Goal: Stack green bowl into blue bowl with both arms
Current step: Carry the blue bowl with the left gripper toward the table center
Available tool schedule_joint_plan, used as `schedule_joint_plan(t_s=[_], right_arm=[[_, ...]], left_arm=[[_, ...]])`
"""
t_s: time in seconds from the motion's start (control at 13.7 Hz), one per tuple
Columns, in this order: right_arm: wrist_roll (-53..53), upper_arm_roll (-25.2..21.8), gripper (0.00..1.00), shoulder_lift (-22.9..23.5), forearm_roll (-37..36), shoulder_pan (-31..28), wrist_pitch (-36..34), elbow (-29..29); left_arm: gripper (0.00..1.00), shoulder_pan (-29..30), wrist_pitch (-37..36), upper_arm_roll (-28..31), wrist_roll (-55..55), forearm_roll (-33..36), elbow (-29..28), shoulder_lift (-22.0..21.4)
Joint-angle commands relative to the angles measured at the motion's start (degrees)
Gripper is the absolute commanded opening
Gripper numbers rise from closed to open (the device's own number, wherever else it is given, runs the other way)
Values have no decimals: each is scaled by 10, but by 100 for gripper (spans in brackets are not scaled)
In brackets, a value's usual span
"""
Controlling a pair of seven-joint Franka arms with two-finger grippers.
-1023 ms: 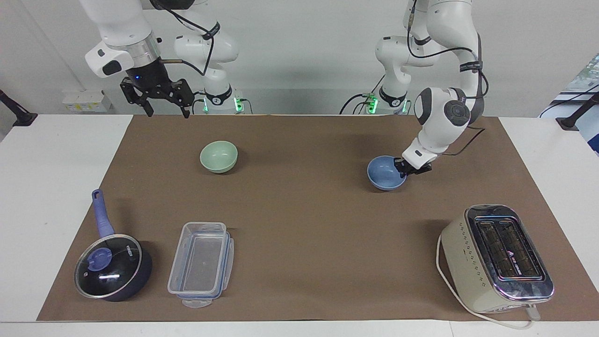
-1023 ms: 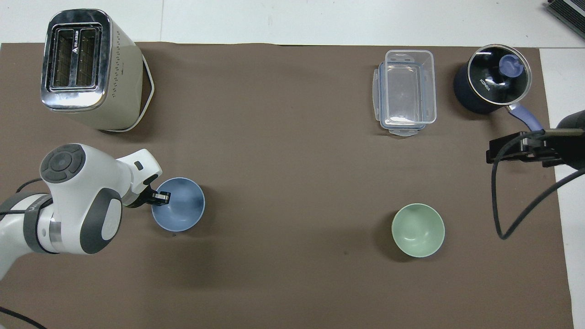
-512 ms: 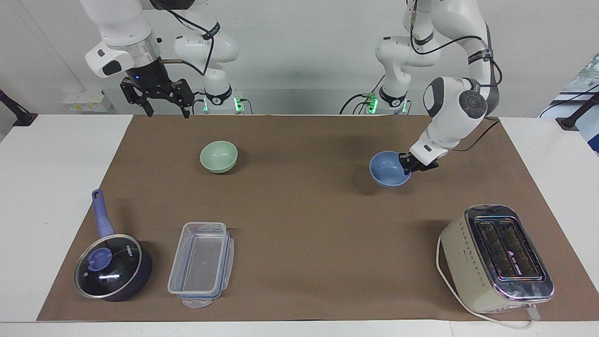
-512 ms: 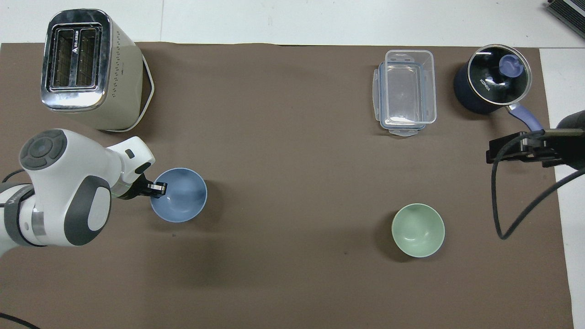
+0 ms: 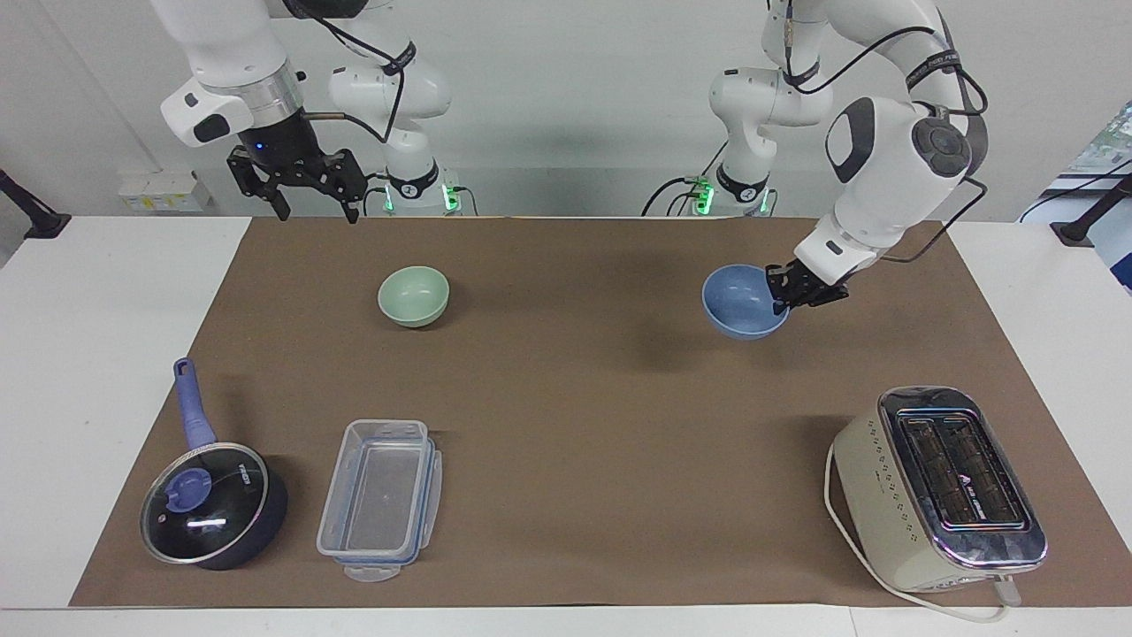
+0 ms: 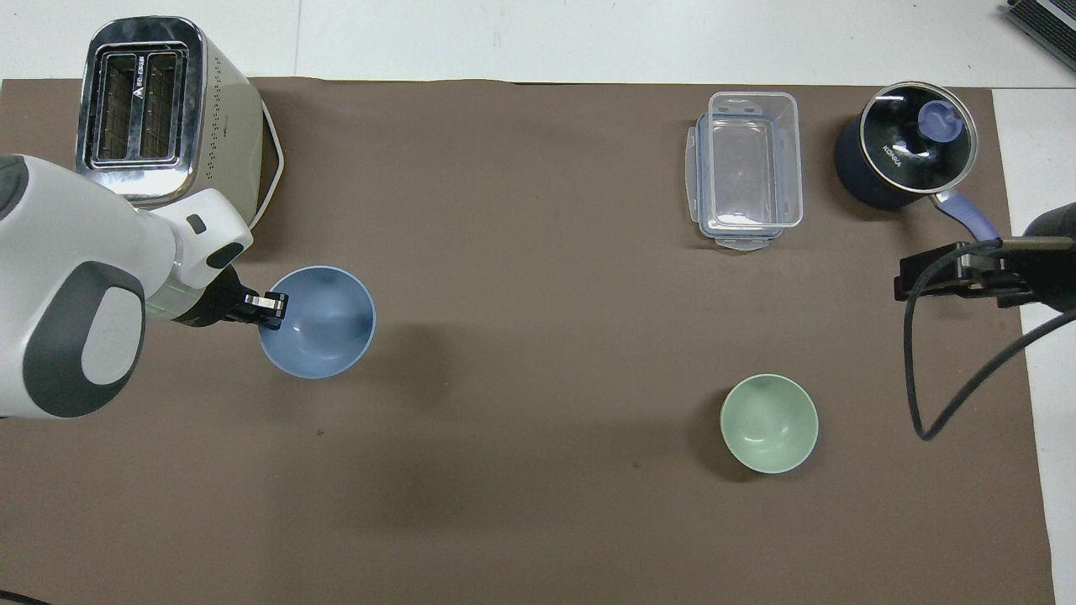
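Overhead view shows the brown mat (image 6: 538, 252) covering most of the table, and the left arm's white body hiding part of the toaster (image 6: 160, 118) at that arm's end. From the facing view, the left gripper (image 5: 790, 296) is pinched shut on the rim of the blue bowl (image 5: 741, 305), on the rim's side toward the left arm's end of the table, and the bowl hangs tilted, lifted clear of the mat with its shadow below. The right arm waits with the right gripper (image 5: 311, 211) raised, fingers spread, over the mat's edge nearest the robots; from overhead only part of it shows, cut off at the frame's edge. The clear plastic container (image 6: 746, 168) holds nothing and lies beside the lidded saucepan (image 6: 906, 155), both farther from the robots than the green bowl (image 6: 769, 423). That bowl sits upright on the mat toward the right arm's end, nothing in it, well apart from both grippers
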Motion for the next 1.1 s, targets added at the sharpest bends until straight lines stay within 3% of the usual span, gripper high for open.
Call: schedule_joint_plan(t_s=[0.0,0.44,0.66,0.88,1.02], right_arm=[[14,3,100,-6,1,-5,-7,-6],[13,3,100,-6,1,-5,-7,-6],[13,3,100,-6,1,-5,-7,-6],[13,3,100,-6,1,-5,-7,-6],[13,3,100,-6,1,-5,-7,-6]], left_arm=[[0,-27,-30,5,-27,-10,31,20],[0,-156,-8,5,-187,-9,11,13],[0,-193,45,4,-233,-9,-55,2],[0,-230,151,4,-241,-10,-157,-20],[0,-245,185,3,-243,-16,-187,-20]])
